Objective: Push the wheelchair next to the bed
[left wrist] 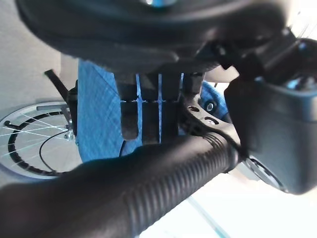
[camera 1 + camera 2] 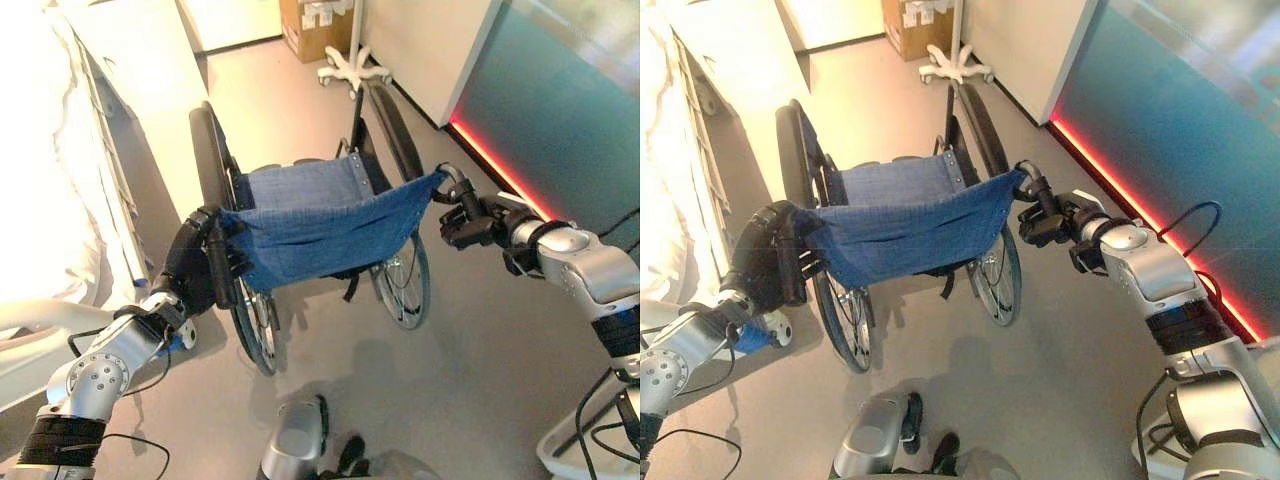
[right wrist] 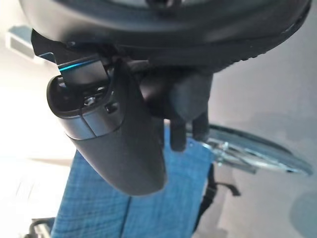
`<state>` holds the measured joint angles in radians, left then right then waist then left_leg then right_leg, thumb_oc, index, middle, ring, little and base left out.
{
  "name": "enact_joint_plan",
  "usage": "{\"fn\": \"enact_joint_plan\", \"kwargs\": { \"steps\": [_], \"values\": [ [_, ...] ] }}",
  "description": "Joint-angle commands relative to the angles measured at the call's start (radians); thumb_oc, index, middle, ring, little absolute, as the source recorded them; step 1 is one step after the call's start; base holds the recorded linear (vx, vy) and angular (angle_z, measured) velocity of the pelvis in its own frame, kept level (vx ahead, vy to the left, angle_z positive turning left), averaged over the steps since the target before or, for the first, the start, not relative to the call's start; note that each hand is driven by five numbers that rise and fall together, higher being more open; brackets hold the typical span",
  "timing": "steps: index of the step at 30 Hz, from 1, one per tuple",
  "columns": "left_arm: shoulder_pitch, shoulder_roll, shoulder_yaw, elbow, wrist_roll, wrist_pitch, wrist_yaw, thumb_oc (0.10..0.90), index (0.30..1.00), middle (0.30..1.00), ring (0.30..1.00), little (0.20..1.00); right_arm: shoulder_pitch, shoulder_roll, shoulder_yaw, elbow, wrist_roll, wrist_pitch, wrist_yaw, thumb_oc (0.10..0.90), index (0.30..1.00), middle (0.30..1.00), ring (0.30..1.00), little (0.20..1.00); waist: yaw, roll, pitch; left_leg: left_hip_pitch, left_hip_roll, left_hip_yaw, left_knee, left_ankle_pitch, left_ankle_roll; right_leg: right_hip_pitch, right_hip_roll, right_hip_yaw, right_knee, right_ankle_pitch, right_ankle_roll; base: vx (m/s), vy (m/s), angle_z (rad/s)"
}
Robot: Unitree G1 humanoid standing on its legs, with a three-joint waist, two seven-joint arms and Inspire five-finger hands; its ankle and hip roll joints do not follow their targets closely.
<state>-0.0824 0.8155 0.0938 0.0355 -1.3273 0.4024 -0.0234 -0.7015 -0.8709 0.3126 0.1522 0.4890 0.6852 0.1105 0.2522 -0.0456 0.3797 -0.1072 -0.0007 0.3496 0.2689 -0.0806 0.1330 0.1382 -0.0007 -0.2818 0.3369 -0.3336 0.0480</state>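
— Along the left side, what stands?
— Bed (image 2: 60,170), white, with the wheelchair (image 2: 310,225) just beside it, its blue back facing the robot.
— Room to move?
— Bare grey floor (image 2: 480,350) ahead and to the right; a wall (image 2: 560,110) with a red strip farther right; a wheeled stand base (image 2: 352,70) and a box (image 2: 315,25) beyond.
— Hands?
— Left hand (image 2: 195,265) has its fingers wrapped round the ribbed left grip (image 1: 163,183), seen close at the wrist. Right hand (image 2: 1050,225) is curled at the right handle (image 2: 1028,180).

Hospital-type room: bed (image 2: 60,230) w/ side rail, wheelchair (image 2: 320,225), wheeled IV-stand base (image 2: 352,70) (cardboard box (image 2: 315,28) behind).
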Motion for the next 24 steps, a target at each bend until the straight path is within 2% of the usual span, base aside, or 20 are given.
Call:
{"fn": "enact_joint_plan", "kwargs": {
  "steps": [1, 2, 3, 4, 7, 10, 11, 12, 13, 15, 17, 20, 22, 24],
  "values": [
    [-0.224, 0.088, 0.113, -0.113, 0.031, -0.153, -0.077, 0.4, 0.3, 0.3, 0.3, 0.3, 0.003, 0.017, -0.001, -0.136, 0.006, -0.169, 0.069, 0.4, 0.3, 0.3, 0.3, 0.3, -0.014, -0.001, -0.241, -0.036, -0.122, 0.01, -0.103, 0.05, -0.037, 0.03, 0.104, -0.061, 0.231, 0.351, 0.146, 0.23, -0.029, 0.2],
    [-0.224, 0.093, 0.116, -0.109, 0.032, -0.153, -0.083, 0.4, 0.3, 0.3, 0.3, 0.3, 0.005, 0.014, -0.003, -0.138, 0.013, -0.172, 0.067, 0.4, 0.3, 0.3, 0.3, 0.3, -0.012, -0.003, -0.242, -0.038, -0.124, 0.008, -0.099, 0.048, -0.035, 0.025, 0.105, -0.058, 0.242, 0.36, 0.152, 0.22, -0.1, 0.29],
    [-0.228, 0.107, 0.12, -0.109, 0.026, -0.147, -0.109, 0.4, 0.3, 0.3, 0.3, 0.3, 0.0, 0.021, -0.006, -0.14, 0.029, -0.173, 0.044, 0.4, 0.3, 0.3, 0.3, 0.3, -0.005, -0.016, -0.242, -0.052, -0.137, -0.024, -0.08, 0.044, -0.028, 0.002, 0.123, 0.001, 0.298, 0.443, 0.188, 0.2, -0.135, 0.3],
    [-0.228, 0.119, 0.119, -0.108, 0.021, -0.151, -0.122, 0.4, 0.3, 0.3, 0.3, 0.3, -0.004, 0.024, 0.001, -0.136, 0.041, -0.179, 0.036, 0.4, 0.3, 0.3, 0.3, 0.3, -0.004, -0.021, -0.242, -0.064, -0.144, -0.042, -0.066, 0.041, -0.03, -0.007, 0.123, 0.034, 0.288, 0.448, 0.188, 0.21, -0.151, 0.29],
    [-0.228, 0.139, 0.109, -0.107, -0.003, -0.156, -0.125, 0.4, 0.3, 0.3, 0.3, 0.3, 0.01, 0.029, -0.001, -0.136, 0.023, -0.182, 0.041, 0.4, 0.3, 0.3, 0.3, 0.3, -0.011, -0.021, -0.243, -0.091, -0.152, -0.083, -0.025, 0.038, -0.045, 0.014, 0.068, 0.073, 0.18, 0.373, 0.151, 0.15, -0.097, 0.19],
    [-0.245, 0.161, 0.08, -0.094, -0.038, -0.182, -0.113, 0.4, 0.3, 0.3, 0.3, 0.3, 0.019, 0.011, -0.007, -0.118, 0.012, -0.207, 0.06, 0.4, 0.3, 0.3, 0.3, 0.3, -0.028, 0.016, -0.24, -0.104, -0.117, -0.156, 0.017, 0.042, -0.088, 0.015, -0.025, 0.063, 0.025, 0.221, 0.071, 0.15, -0.147, 0.28],
    [-0.263, 0.165, 0.059, -0.091, -0.05, -0.204, -0.1, 0.4, 0.3, 0.3, 0.3, 0.3, 0.006, -0.005, -0.006, -0.101, 0.015, -0.223, 0.071, 0.4, 0.3, 0.3, 0.3, 0.3, -0.043, 0.036, -0.227, -0.087, -0.098, -0.205, 0.025, 0.036, -0.111, -0.013, -0.084, 0.061, -0.04, 0.19, 0.059, 0.15, -0.157, 0.48],
    [-0.268, 0.164, 0.055, -0.09, -0.051, -0.207, -0.098, 0.4, 0.3, 0.3, 0.3, 0.3, 0.001, -0.008, -0.004, -0.098, 0.016, -0.226, 0.073, 0.4, 0.3, 0.3, 0.3, 0.3, -0.047, 0.039, -0.224, -0.082, -0.096, -0.215, 0.026, 0.033, -0.114, -0.016, -0.094, 0.06, -0.05, 0.19, 0.06, 0.14, -0.162, 0.67],
    [-0.281, 0.162, 0.045, -0.088, -0.052, -0.213, -0.09, 0.4, 0.3, 0.3, 0.3, 0.3, -0.015, -0.014, 0.003, -0.092, 0.021, -0.225, 0.071, 0.4, 0.3, 0.3, 0.3, 0.3, -0.054, 0.048, -0.216, -0.061, -0.087, -0.241, 0.021, 0.028, -0.123, -0.035, -0.125, 0.064, -0.078, 0.202, 0.064, 0.12, -0.155, 0.57],
    [-0.316, 0.158, 0.027, -0.083, -0.052, -0.214, -0.069, 0.4, 0.3, 0.3, 0.3, 0.3, -0.065, -0.016, 0.024, -0.082, 0.032, -0.209, 0.066, 0.4, 0.3, 0.3, 0.3, 0.3, -0.066, 0.063, -0.205, 0.007, -0.057, -0.283, -0.006, 0.012, -0.144, -0.092, -0.202, 0.069, -0.131, 0.275, 0.085, 0.15, -0.257, 0.55],
    [-0.337, 0.161, 0.029, -0.079, -0.051, -0.21, -0.058, 0.4, 0.3, 0.3, 0.3, 0.3, -0.111, -0.011, 0.042, -0.095, 0.047, -0.175, 0.052, 0.4, 0.3, 0.3, 0.3, 0.3, -0.07, 0.065, -0.193, 0.063, -0.016, -0.297, -0.038, -0.006, -0.162, -0.135, -0.251, 0.069, -0.169, 0.341, 0.11, 0.15, -0.339, 0.46],
    [-0.335, 0.159, 0.047, -0.081, -0.05, -0.207, -0.06, 0.4, 0.3, 0.3, 0.3, 0.3, -0.147, -0.015, 0.051, -0.13, 0.064, -0.133, 0.042, 0.4, 0.3, 0.3, 0.3, 0.3, -0.076, 0.051, -0.191, 0.076, 0.042, -0.314, -0.037, -0.01, -0.184, -0.154, -0.232, 0.089, -0.179, 0.332, 0.134, 0.18, -0.33, 0.37],
    [-0.32, 0.154, 0.055, -0.094, -0.052, -0.212, -0.061, 0.4, 0.3, 0.3, 0.3, 0.3, -0.146, -0.028, 0.051, -0.15, 0.076, -0.125, 0.039, 0.4, 0.3, 0.3, 0.3, 0.3, -0.078, 0.032, -0.196, 0.064, 0.07, -0.328, -0.013, -0.01, -0.198, -0.148, -0.214, 0.1, -0.186, 0.317, 0.129, 0.23, -0.357, 0.42],
    [-0.289, 0.142, 0.074, -0.114, -0.042, -0.216, -0.059, 0.4, 0.3, 0.3, 0.3, 0.3, -0.138, -0.047, 0.051, -0.165, 0.088, -0.13, 0.039, 0.4, 0.3, 0.3, 0.3, 0.3, -0.08, 0.008, -0.202, 0.06, 0.111, -0.344, 0.015, -0.009, -0.211, -0.144, -0.187, 0.099, -0.183, 0.297, 0.109, 0.28, -0.383, 0.53]
  ]
}}
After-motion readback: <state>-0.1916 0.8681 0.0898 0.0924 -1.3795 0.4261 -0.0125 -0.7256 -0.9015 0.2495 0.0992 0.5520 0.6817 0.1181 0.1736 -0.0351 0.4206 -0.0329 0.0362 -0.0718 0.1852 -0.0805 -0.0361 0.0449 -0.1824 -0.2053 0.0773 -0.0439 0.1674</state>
